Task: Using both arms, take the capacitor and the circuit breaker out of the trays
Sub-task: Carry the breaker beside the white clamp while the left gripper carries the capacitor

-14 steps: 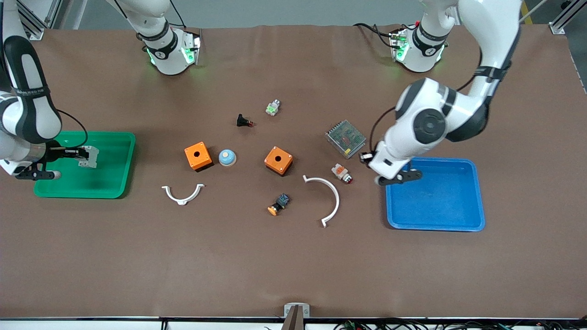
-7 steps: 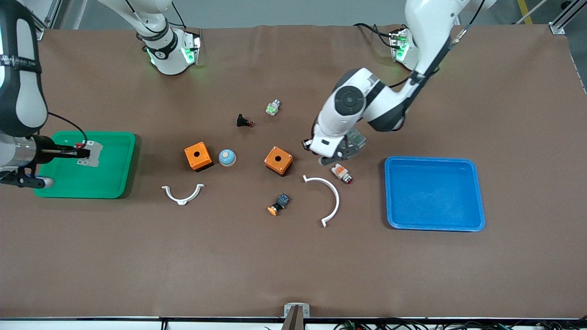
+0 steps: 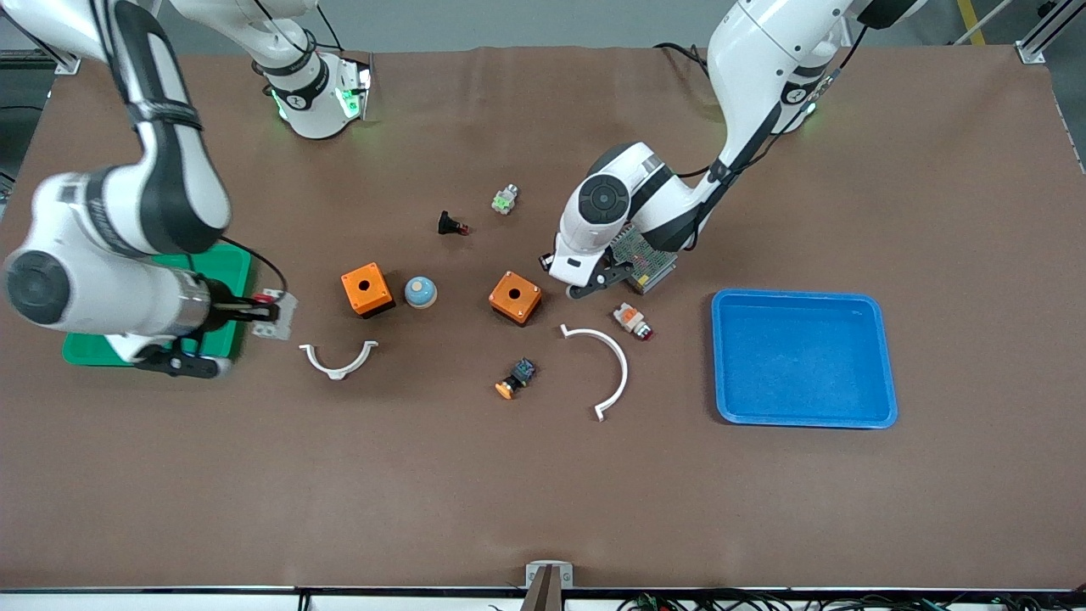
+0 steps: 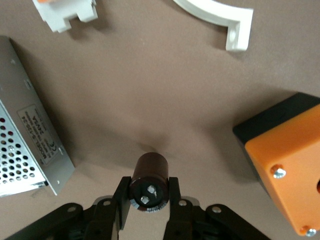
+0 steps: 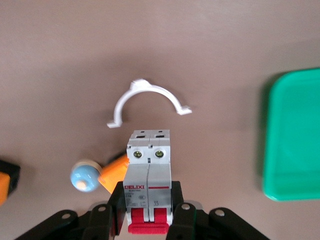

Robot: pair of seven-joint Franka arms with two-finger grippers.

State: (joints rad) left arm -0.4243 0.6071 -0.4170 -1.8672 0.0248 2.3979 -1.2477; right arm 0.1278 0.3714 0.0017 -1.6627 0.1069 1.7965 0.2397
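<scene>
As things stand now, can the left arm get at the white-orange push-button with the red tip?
Probably not yet. The left tool is already shut on the capacitor, so it has no free grip. The push-button itself lies uncovered on the table, close to that tool, with nothing on it.

The right gripper, clamping the breaker, has left the green tray (frame's left); the left gripper with the capacitor shifted beside the orange box.
</scene>
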